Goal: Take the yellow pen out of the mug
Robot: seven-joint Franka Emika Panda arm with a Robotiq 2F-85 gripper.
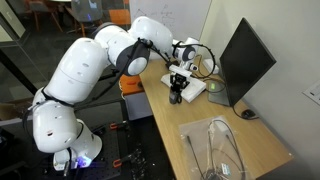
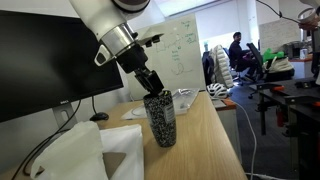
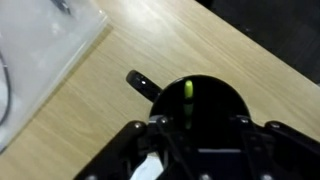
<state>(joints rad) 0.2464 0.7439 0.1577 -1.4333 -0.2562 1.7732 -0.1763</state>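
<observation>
Inspection of the workstation. The small black cylindrical mug (image 2: 160, 122), its matt outer wall speckled with pale dots, is standing upright on the light wood-grain desk (image 2: 207, 135).

The black two-fingered gripper (image 2: 152, 86) on the glossy white arm is hanging directly over the mug's mouth, its tips sitting at rim level in an exterior view.

In the wrist view the gripper (image 3: 200, 124) is looking down at a slant into the mug (image 3: 218, 98). The jaws are standing spread apart, gripping nothing, one finger on each side of the round dark opening.

The slim yellow pen (image 3: 187, 92) is standing inside the mug, leaning against the far part of the inner wall. It is lying between the two fingers and touching neither. A short dark handle (image 3: 140, 82) is projecting from the mug's side.

A flat dark monitor (image 2: 40, 60) is standing on the desk behind the mug. White paper sheets (image 2: 85, 155) are lying nearby. A clear glossy plastic sheet (image 3: 40, 40) is lying on the desk apart from the mug.
</observation>
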